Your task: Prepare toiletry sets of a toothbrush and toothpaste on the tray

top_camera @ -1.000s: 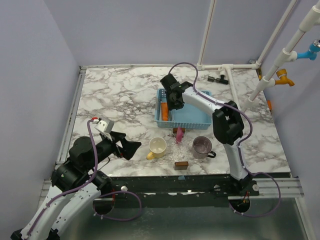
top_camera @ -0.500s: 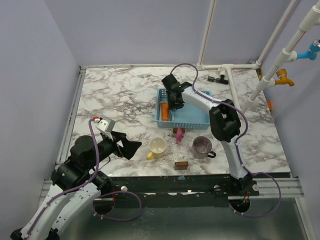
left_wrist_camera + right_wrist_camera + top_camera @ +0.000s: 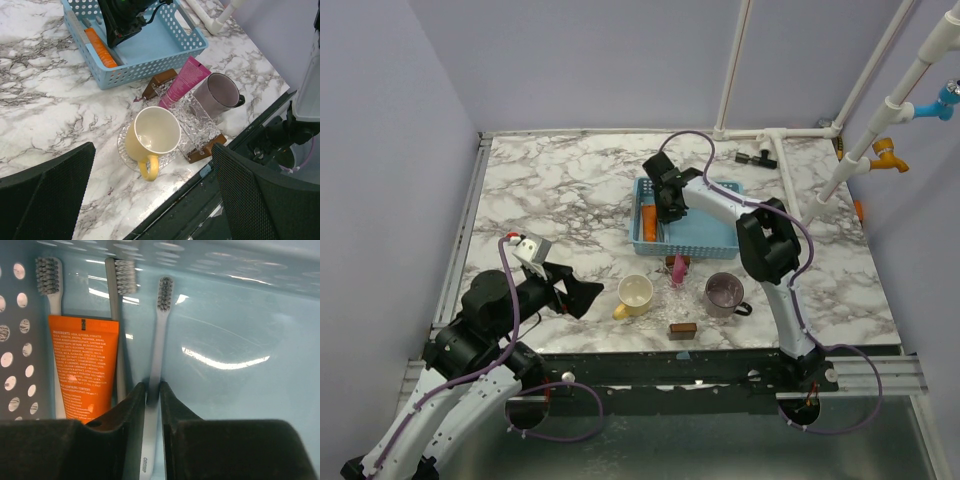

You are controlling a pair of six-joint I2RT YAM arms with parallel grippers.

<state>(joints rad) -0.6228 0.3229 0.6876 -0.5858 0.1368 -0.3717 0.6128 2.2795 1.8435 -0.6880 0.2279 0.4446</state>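
At the near left corner of the table (image 3: 550, 190), the left gripper (image 3: 572, 290) is held above the top. Its fingers are spread wide, and nothing is held in it.

Close to the near edge, around the middle, a yellow cup (image 3: 152, 136) is stood upright. Just to its right a clear tray (image 3: 200, 131) with brown wooden ends is laid. A pink toothpaste tube (image 3: 184, 81) is laid on the far end of the tray. A purple cup (image 3: 216, 94) is set just beside the tray, on the right.

Farther back, near the middle of the table, a blue basket (image 3: 145, 70) is placed. The right gripper (image 3: 152, 400) is held down inside the left part of the basket. Its fingers are closed tight on the handle of a light grey toothbrush (image 3: 159, 330), one finger on each side. This toothbrush is laid flat on the basket floor, with its bristles pointed away from the gripper. Next to it, toward the basket's left wall, a darker grey toothbrush (image 3: 119, 315) is laid. An orange toothpaste tube (image 3: 82, 370) is laid after that. A third toothbrush (image 3: 50, 285) is seen by the tube's left edge.
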